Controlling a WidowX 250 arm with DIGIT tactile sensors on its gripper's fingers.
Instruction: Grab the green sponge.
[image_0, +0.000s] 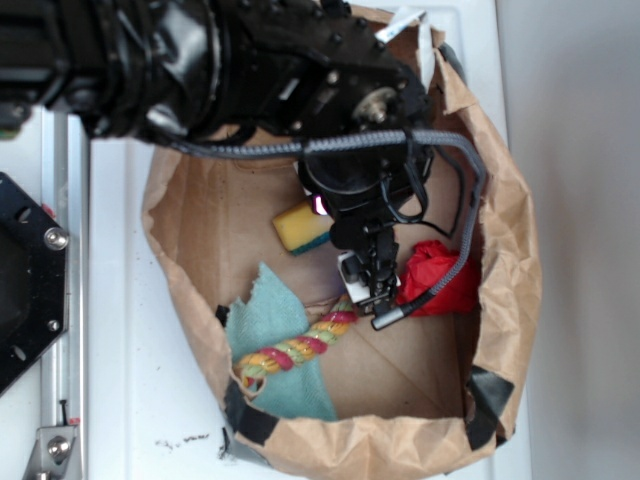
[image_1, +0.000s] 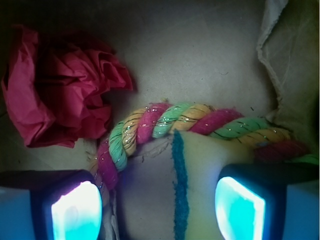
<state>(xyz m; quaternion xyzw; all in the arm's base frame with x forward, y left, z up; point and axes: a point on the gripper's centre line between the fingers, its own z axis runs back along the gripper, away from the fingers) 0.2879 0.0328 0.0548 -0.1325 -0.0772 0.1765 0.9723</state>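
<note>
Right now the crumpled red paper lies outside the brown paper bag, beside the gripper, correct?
Not quite. The crumpled red paper lies inside the brown paper bag, beside the gripper. The exterior view shows it.

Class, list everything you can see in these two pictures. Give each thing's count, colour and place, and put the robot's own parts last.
paper bag: one, brown, standing open on the table
table: one, white, under the bag
green sponge: one, yellow with a green edge, on the bag floor, up and left of the gripper in the exterior view
cloth: one, teal-green, flat in the bag's lower left
rope: one, twisted pink, yellow and green, lying across the cloth
crumpled paper: one, red, in the bag, right of the gripper
robot arm: one, black, reaching in from the top left
gripper: one, black, jaws open, near the rope's end, holding nothing
</note>
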